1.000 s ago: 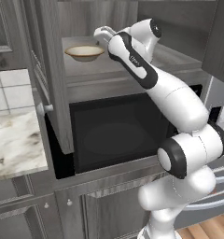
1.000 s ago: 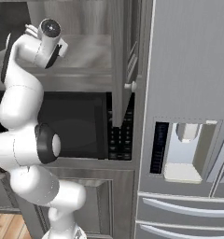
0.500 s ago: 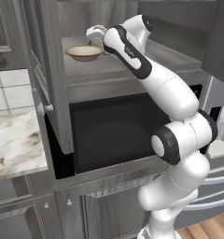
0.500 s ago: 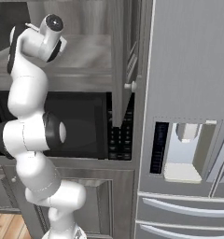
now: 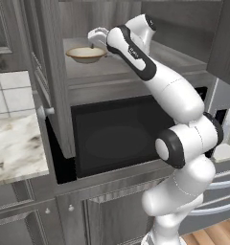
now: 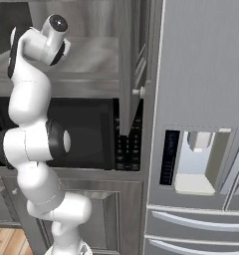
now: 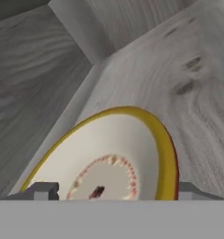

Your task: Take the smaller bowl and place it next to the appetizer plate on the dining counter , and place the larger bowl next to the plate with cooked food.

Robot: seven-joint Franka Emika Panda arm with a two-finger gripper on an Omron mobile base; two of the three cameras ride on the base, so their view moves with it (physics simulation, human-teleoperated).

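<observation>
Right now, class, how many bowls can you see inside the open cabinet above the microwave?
1. The smaller bowl sits on the cabinet shelf, left of centre, with the gripper at its rim. The cabinet door hides part of the shelf, so another could be hidden.

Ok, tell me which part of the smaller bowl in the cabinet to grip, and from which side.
Grip the smaller bowl by its thin tan rim, at the back-right edge, deeper in the cabinet. It sits upright on the cabinet shelf, shallow and wide, so the rim is likely the only part the fingers can pinch. The gripper already straddles that edge, one finger on either side.
</observation>
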